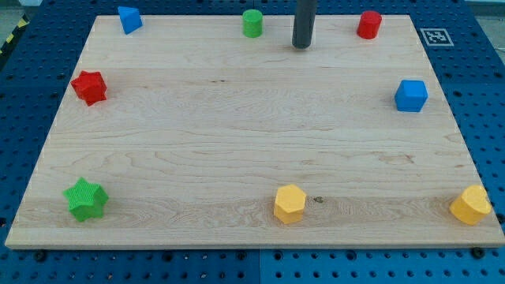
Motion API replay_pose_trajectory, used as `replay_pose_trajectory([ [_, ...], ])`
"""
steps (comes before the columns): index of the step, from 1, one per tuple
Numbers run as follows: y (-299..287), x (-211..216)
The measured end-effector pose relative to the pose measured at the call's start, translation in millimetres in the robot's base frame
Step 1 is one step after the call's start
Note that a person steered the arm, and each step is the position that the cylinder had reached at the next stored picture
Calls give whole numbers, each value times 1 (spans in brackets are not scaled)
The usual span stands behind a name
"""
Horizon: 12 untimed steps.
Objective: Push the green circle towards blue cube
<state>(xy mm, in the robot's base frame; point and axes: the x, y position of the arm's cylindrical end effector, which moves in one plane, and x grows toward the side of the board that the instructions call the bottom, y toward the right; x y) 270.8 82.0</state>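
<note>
Eight small blocks on wooden board (237, 142), placed here by green circle (252, 23) at board's top edge. Green star (86, 199) far down-left of it. Red star (89, 87) left, lower. Blue pointy block (129, 19) left, same row. Yellow block (289, 203) far below. Rod stands straight up, my tip (302, 46) just right of green circle, not touching. No hand, nothing held. Red cylinder (368, 24) right. Blue cube (411, 95) right, lower. Second yellow block (471, 205) far down-right.

My tip (301, 46) sits just right of the green circle (252, 24) (blue cube (411, 95) well apart).
</note>
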Motion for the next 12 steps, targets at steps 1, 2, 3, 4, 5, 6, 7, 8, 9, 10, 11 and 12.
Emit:
replay_pose_trajectory([
  [1,0,-1],
  [2,-21,7],
  [3,-72,31],
  [4,-128,13],
  [5,-160,-41],
  [6,-170,-70],
  [7,-144,-78],
  [8,-100,-78],
  [9,-73,-69],
  [10,-75,-59],
  [11,-89,-46],
  [12,-98,-28],
])
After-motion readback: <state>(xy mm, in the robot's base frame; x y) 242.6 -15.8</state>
